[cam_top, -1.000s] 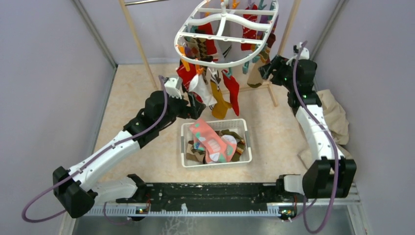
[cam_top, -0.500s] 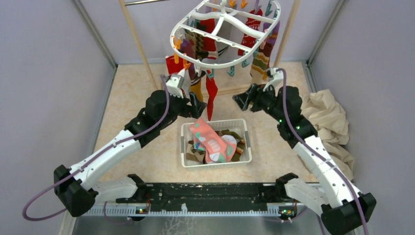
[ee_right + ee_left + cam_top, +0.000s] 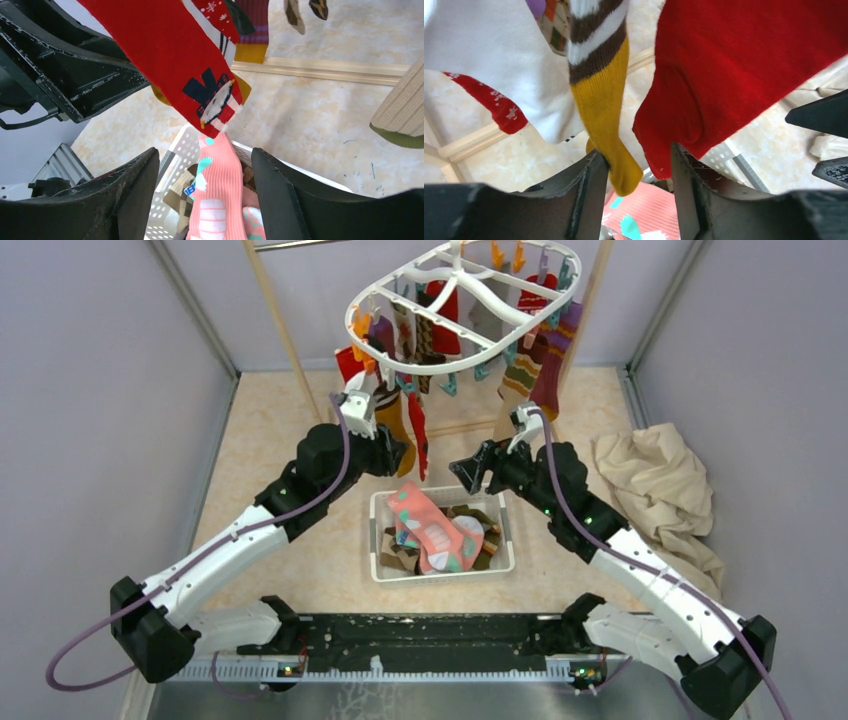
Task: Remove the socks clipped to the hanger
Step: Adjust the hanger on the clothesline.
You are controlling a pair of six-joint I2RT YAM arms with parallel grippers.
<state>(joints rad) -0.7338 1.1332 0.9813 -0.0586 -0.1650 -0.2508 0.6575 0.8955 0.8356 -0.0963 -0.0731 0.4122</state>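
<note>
grey-walled booth [image 3: 100,390], beige mottled desk [image 3: 260,410]. the hanger [image 3: 430,366] hangs at the back, many socks [image 3: 552,370] clipped on, others lying in the white basket [image 3: 440,574]. left hand [image 3: 636,152], jaws partly apart, brackets the toe of the yellow sock [image 3: 601,105]: it looks due to close and tug down. right hand [image 3: 205,155] gapes empty near a red sock [image 3: 165,50].

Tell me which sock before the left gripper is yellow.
The mustard sock with brown-and-white bands, hanging between a white sock and a red sock.
</note>
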